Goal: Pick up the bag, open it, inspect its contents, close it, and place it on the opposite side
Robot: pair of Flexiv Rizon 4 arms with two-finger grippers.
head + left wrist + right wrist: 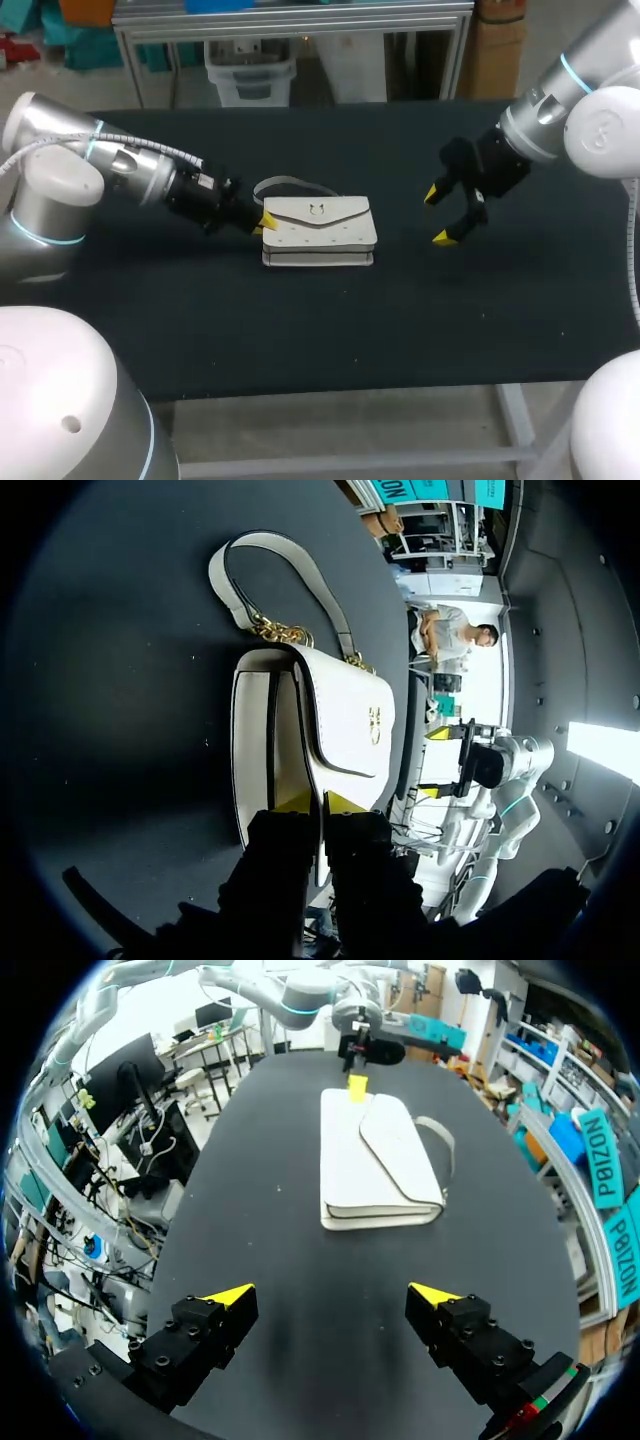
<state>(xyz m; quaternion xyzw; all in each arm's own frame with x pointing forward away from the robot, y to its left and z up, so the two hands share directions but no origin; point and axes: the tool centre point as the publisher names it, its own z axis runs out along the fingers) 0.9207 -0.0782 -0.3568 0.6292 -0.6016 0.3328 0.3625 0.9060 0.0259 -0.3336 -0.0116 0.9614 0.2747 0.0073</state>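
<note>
Left arm (130,170) low, against bag (318,232)

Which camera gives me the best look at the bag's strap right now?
The left wrist view: the strap lies in full ahead of the left gripper, its gold chain links visible. The head view shows a thin loop behind the bag; the right wrist view shows only part of it.

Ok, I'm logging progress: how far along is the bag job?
Nothing looks done: the bag lies closed, flat on the table. In hand: the left gripper is at its end; the right gripper hangs open, apart. Lifting, opening, inspecting, closing and placing remain.
</note>
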